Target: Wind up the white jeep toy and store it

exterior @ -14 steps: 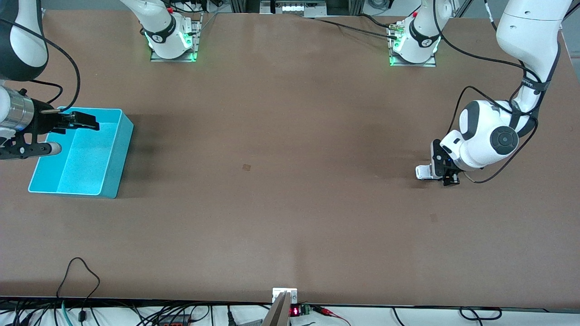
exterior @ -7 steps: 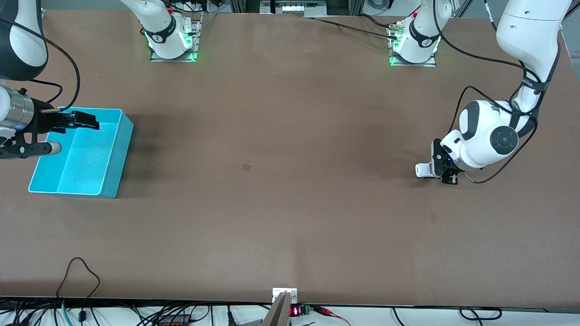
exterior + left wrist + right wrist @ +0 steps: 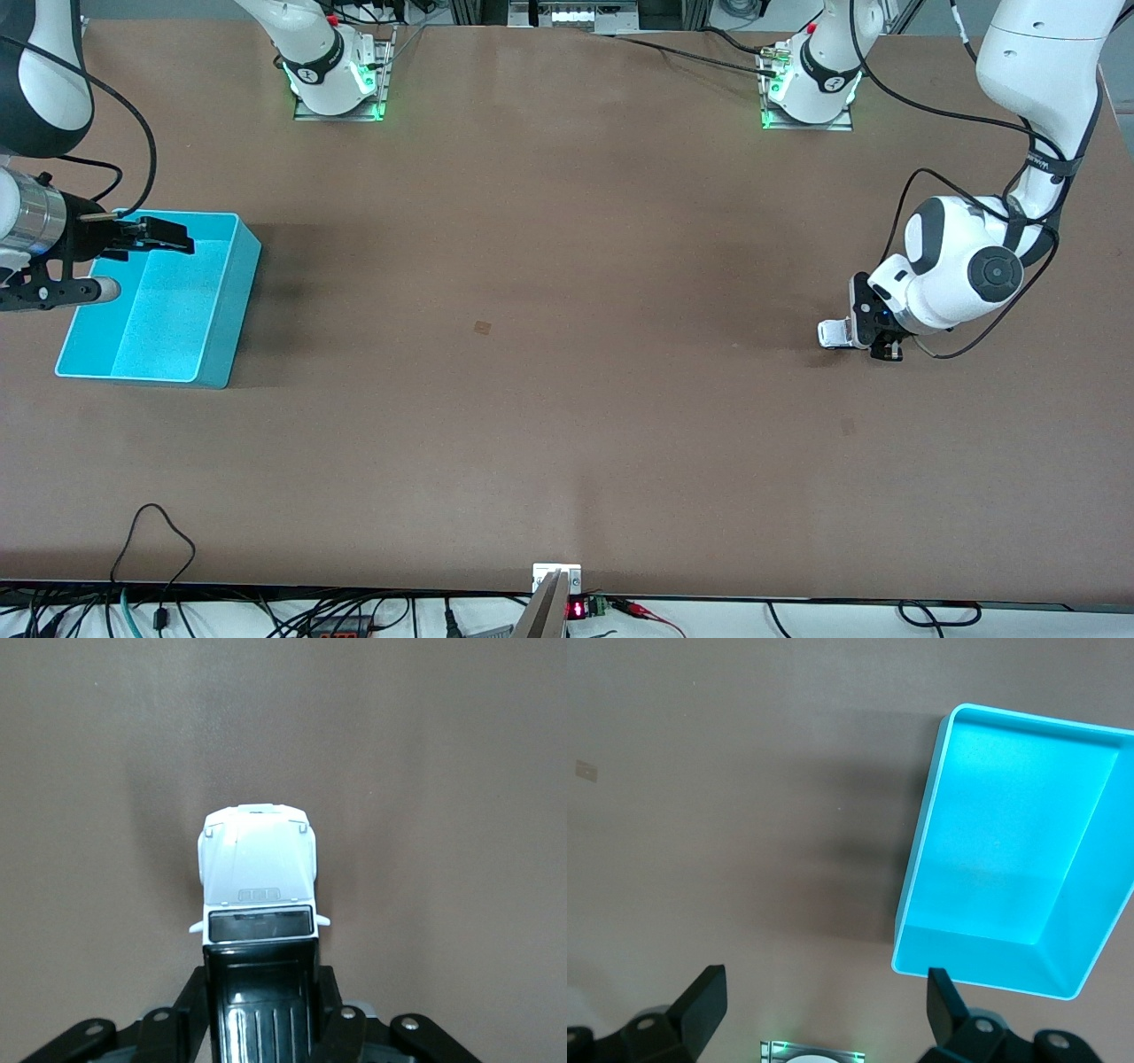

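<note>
A brown worktop (image 3: 567, 399) fills the scene. An open teal bin (image 3: 226, 297) sits on it at the right arm's end, holding nothing visible inside. A small pale square mark (image 3: 482, 328) lies on the worktop well apart from the bin, toward the left arm's end. Black cables (image 3: 159, 540) trail along the worktop's edge nearest the front camera, nearer that camera than the bin.

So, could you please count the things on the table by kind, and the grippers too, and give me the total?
White jeep toy: 1, held by the left gripper at the left arm's end.
Teal bin: 1, under the open right gripper.
Grippers: 2.
Total: 4.
</note>
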You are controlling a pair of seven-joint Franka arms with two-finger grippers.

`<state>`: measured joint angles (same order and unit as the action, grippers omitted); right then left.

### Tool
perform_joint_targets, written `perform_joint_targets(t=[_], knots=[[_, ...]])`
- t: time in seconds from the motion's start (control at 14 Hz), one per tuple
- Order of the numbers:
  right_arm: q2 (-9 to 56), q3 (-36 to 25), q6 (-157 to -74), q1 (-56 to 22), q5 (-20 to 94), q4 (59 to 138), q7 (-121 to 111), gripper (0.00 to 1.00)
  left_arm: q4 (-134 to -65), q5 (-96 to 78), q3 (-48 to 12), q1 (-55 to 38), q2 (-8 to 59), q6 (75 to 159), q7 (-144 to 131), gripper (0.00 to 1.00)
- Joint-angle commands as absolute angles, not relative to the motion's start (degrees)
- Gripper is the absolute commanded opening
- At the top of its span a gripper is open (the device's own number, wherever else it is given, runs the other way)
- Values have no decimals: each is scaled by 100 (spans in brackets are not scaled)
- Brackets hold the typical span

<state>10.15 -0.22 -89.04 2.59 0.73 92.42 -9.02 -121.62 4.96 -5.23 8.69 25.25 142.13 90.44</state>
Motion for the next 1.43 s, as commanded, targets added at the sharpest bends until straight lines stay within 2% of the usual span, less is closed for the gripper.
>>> perform_joint_targets(t=[0.0,0.93,1.36], knots=[[993,-18,-8798,272,176,9185,-940,100,-12173,527,-571,940,2558,14273,9097,40],[993,-9,-8745,255,176,9185,-932,100,-12129,589,-571,1107,2900,14467,9106,33],[993,-9,-8719,255,176,9185,-932,100,-11936,764,-571,1379,3102,14467,9185,34]])
